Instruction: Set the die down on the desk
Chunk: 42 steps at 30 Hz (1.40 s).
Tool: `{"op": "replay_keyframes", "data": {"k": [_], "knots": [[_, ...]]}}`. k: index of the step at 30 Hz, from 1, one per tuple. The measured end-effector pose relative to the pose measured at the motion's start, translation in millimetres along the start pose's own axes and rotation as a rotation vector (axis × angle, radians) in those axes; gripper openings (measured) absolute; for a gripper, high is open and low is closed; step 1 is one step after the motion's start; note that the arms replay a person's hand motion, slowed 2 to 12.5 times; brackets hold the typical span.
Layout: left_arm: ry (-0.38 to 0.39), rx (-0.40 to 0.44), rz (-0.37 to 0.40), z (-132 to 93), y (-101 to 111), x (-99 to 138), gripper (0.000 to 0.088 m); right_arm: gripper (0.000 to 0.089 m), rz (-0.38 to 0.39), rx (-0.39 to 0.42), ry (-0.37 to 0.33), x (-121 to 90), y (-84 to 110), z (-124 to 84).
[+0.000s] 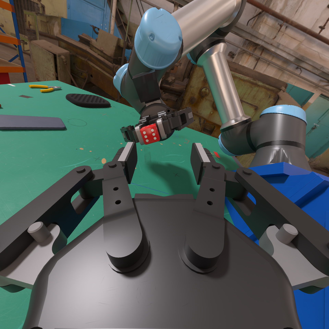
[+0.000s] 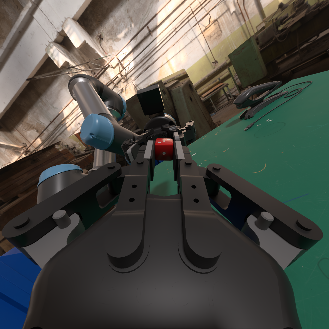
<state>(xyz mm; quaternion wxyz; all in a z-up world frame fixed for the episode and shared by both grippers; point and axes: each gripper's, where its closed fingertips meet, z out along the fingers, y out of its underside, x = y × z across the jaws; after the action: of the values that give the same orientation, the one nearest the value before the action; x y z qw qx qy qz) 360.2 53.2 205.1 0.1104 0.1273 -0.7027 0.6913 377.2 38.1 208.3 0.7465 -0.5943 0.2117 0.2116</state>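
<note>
A red die [image 1: 149, 133] with white pips is held in the air above the green desk [image 1: 44, 160]. My right gripper [image 2: 163, 149] is shut on the die [image 2: 163, 149], a pad on each side. In the left wrist view that gripper [image 1: 149, 134] shows just beyond my own fingertips, die facing me. My left gripper [image 1: 163, 147] is open and empty, its fingers spread wide, just short of the die and slightly below it. The left gripper also shows behind the die in the right wrist view [image 2: 160, 132].
On the desk lie yellow-handled pliers [image 1: 44, 88], a black perforated pad [image 1: 88, 100] and a grey flat slab [image 1: 32, 122] at the left. A grey barcode scanner [image 2: 258, 96] with a cable [image 2: 277, 108] lies at the far right. A blue bin stands in front of the right arm's base.
</note>
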Motion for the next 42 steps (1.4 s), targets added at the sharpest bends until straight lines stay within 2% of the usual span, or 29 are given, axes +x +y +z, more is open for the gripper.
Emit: {"op": "replay_keyframes", "data": {"k": [15,23,35,42], "knots": [[0.012,-0.002,0.006,2,0,4,0.0550,0.0179,0.003,-0.023,0.019,5,6.2,2],[0.007,0.010,0.013,1,-3,5,0.0555,0.0179,0.029,-0.037,0.021,10,15.5,3],[0.068,0.044,0.014,-2,-10,16,0.0531,0.0179,0.064,-0.083,0.043,21,35.4,5],[0.070,0.064,0.007,-4,-14,17,0.0527,0.0179,0.072,-0.098,0.041,22,41.7,5]]}}
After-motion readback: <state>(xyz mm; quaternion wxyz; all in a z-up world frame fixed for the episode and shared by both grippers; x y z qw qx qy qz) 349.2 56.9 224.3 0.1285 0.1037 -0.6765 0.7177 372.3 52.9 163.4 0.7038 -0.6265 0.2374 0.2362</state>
